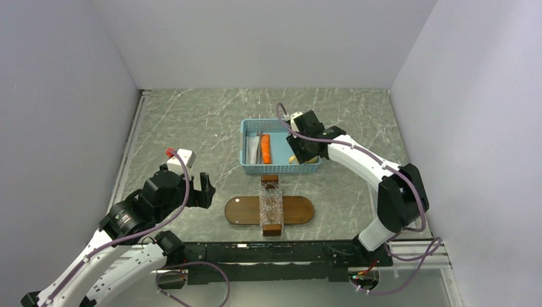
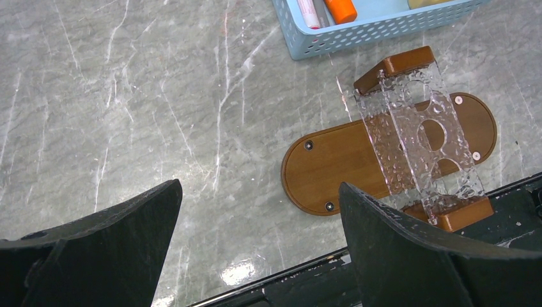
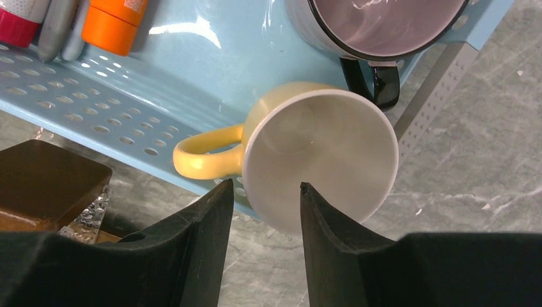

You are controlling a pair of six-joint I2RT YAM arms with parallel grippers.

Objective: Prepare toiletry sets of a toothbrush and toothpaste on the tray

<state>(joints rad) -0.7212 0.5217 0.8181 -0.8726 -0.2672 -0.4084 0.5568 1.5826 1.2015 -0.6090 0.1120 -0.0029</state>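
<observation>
Nearest us, the left arm [image 1: 137, 214] hangs high over the surface [image 1: 185, 128], and the left jaws are spread wide with nothing in them. Just to its right lies the tray [image 1: 240, 211], flat on the surface, well clear of those jaws. A clear holder [image 1: 271, 206] on brown blocks straddles the middle of the tray. Right behind it sits the blue basket [image 1: 281, 169]. In its left end an orange tube [image 1: 266, 148] lies lengthwise, and the toothbrush [image 3: 59, 29] lies right beside it, next to a red-and-white tube [image 3: 19, 16]. Over at the basket's right end the right arm [image 1: 358, 157] reaches in. The right jaws stand partly apart above a yellow mug [image 3: 319, 160], mouth towards the camera, handle out to the side. Whether they touch it I cannot tell. Behind it is a black-rimmed mug [image 3: 383, 38].
</observation>
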